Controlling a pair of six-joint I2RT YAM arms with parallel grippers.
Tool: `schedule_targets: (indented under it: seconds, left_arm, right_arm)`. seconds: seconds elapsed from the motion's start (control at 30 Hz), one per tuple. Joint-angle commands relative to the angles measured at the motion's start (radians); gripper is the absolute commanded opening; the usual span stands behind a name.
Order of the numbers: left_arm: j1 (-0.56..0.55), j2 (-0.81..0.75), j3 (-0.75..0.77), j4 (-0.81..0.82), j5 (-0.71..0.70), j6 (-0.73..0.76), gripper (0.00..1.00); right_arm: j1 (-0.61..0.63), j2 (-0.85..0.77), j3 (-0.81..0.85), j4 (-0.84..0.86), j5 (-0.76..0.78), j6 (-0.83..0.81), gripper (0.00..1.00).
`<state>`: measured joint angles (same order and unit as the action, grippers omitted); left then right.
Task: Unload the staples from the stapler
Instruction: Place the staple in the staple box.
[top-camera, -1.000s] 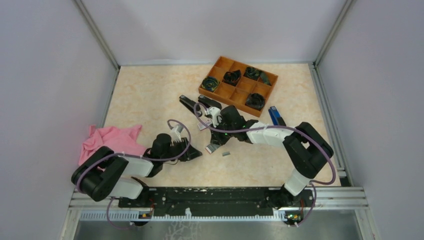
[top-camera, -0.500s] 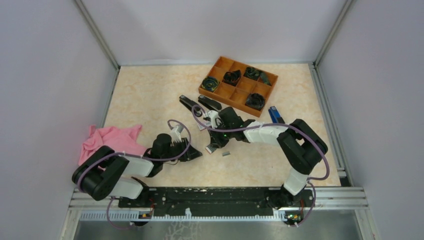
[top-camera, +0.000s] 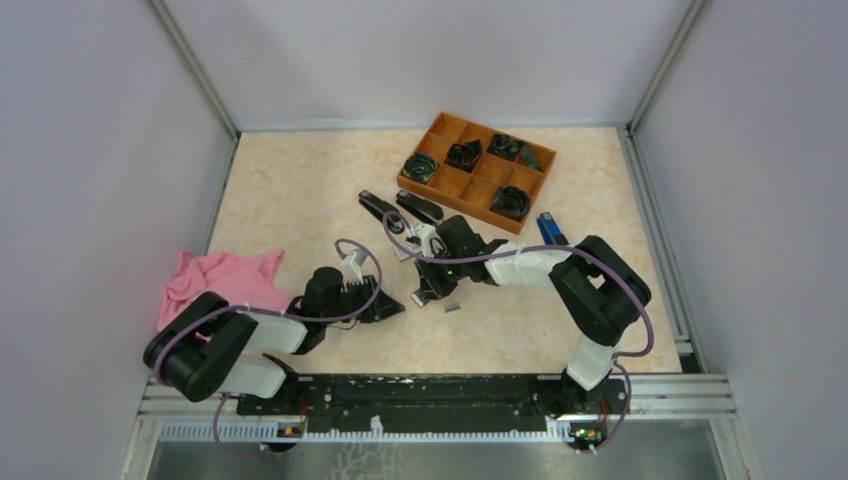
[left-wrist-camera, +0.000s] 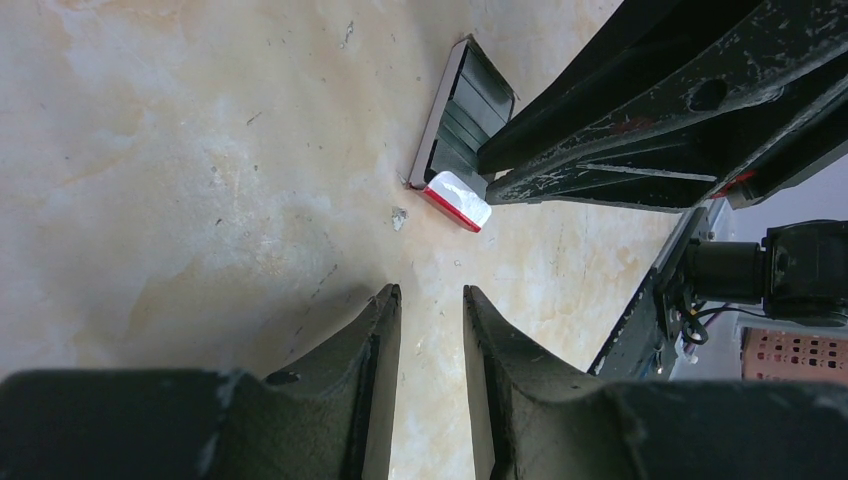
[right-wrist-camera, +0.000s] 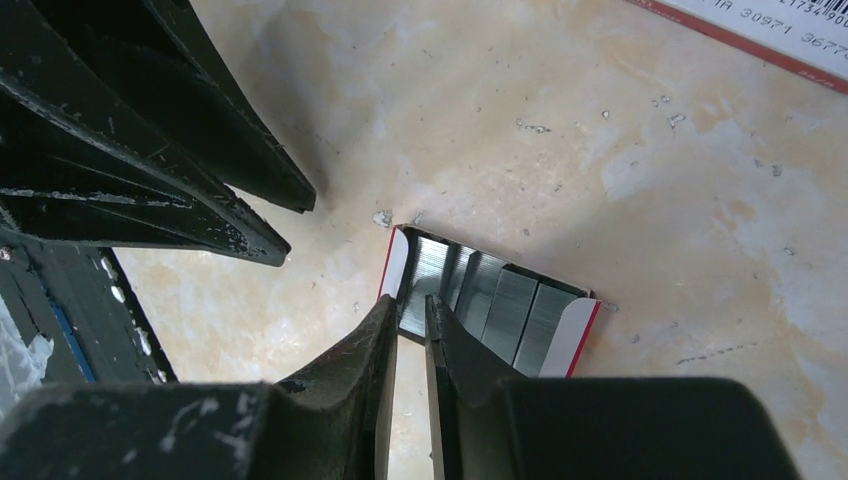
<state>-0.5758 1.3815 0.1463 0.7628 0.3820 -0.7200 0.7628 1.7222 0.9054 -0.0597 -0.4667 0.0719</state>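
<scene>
A small white-and-red box (right-wrist-camera: 560, 335) lies open on the table, with several silvery staples (right-wrist-camera: 500, 295) packed side by side in it. My right gripper (right-wrist-camera: 405, 305) is low over the box's left end. Its jaws are a narrow slit apart with nothing between them, and the tips are at the leftmost strip. My left gripper (left-wrist-camera: 431, 293) is open and empty just short of the same box (left-wrist-camera: 458, 200). From above, two black staplers lie side by side behind the right gripper (top-camera: 428, 283). A loose short staple strip (top-camera: 452, 307) rests right of the box (top-camera: 424, 297).
An orange compartment tray (top-camera: 452, 185) holding black parts stands at the back right. A blue stapler (top-camera: 552, 230) lies near it. A pink cloth (top-camera: 220, 280) is bunched at the left edge. A white printed card with a red edge (right-wrist-camera: 760, 25) lies past the box.
My right gripper has shifted slightly down over the box and its jaws have parted a little. The left arm, box and loose strip have stayed put.
</scene>
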Motion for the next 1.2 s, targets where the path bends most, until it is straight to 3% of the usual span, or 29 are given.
schedule_targets:
  seconds: [0.0,0.87,1.17]
  left_arm:
    - [0.005,-0.015,-0.009,0.019,0.005,0.014,0.35]
    - [0.005,-0.041,-0.011,0.002,0.004,0.018,0.36]
    - [0.004,-0.123,-0.023,-0.025,-0.003,0.025,0.36]
  right_arm:
    - [0.004,0.005,0.049,0.021,-0.01,0.008,0.18]
    - [0.004,0.022,0.054,0.018,-0.049,0.017,0.2]
    - [0.005,-0.037,0.055,0.019,-0.056,-0.004,0.2]
